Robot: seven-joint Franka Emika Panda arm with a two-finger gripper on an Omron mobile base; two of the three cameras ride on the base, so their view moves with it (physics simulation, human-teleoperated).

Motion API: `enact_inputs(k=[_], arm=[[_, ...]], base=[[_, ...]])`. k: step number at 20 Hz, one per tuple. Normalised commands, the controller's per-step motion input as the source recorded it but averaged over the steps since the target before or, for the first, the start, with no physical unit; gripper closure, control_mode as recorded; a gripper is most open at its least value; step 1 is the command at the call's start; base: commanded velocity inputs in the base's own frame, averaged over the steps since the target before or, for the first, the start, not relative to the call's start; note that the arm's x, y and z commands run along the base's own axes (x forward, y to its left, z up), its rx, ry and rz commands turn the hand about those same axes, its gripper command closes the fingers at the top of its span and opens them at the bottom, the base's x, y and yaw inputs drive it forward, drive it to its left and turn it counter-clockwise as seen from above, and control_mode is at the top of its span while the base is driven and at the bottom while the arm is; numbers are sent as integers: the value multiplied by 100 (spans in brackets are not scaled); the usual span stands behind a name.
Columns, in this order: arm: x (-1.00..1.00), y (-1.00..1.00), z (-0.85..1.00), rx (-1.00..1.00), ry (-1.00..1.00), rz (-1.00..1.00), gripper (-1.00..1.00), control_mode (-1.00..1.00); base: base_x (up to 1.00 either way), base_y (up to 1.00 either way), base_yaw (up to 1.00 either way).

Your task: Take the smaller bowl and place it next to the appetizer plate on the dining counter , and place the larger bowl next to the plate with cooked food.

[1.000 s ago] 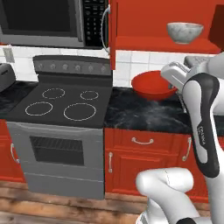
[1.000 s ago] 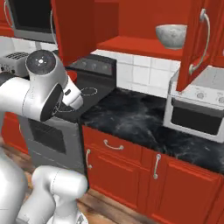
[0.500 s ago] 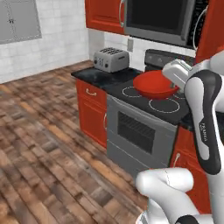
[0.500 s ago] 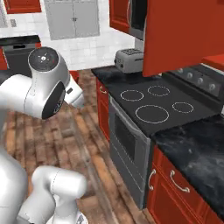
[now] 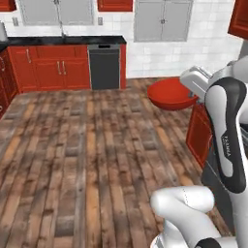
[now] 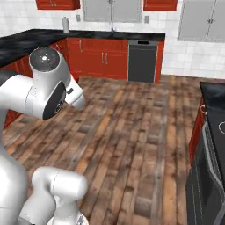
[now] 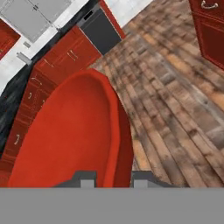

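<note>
- Smaller bowl (image 5: 172,94) — glossy, plain red, shallow — held up in the air at the end of the arm, over the wood-plank floor (image 5: 87,145).
- In the hand view, same smaller bowl (image 7: 74,135) seen close and from its open side, its rim running down between the two dark finger tips.
- Gripper (image 7: 113,181) clamped tight on that rim: one finger inside the bowl, the other outside, wall of the bowl pinched between.
- From the left base view, gripper (image 5: 193,89) at the bowl's right edge, white hand just behind it, bowl sticking out to the left of the arm.
- Bowl roughly level there, open side up, touching nothing but the fingers.
- Beyond the bowl, across the floor: red base cabinets (image 5: 48,72) under a black countertop (image 5: 63,40), with a dark dishwasher front (image 5: 104,68) set among them.
- White tiled wall and grey upper cabinet doors (image 5: 162,19) above that run.
- From the right base view, white arm joint (image 6: 46,83) large in the foreground, a black stove edge (image 6: 211,145) at the far right — red cabinet side next to it.
</note>
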Motion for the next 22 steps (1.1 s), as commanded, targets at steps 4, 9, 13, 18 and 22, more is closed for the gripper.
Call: enact_inputs(k=[4,9,13,18,22], arm=[[0,0,0,0,0,0,100,100],[0,0,0,0,0,0,100,100],[0,0,0,0,0,0,100,100],[0,0,0,0,0,0,100,100],[0,0,0,0,0,0,100,100]], base=[[48,97,47],[38,100,4],[30,100,0],[20,100,0],[18,100,0]])
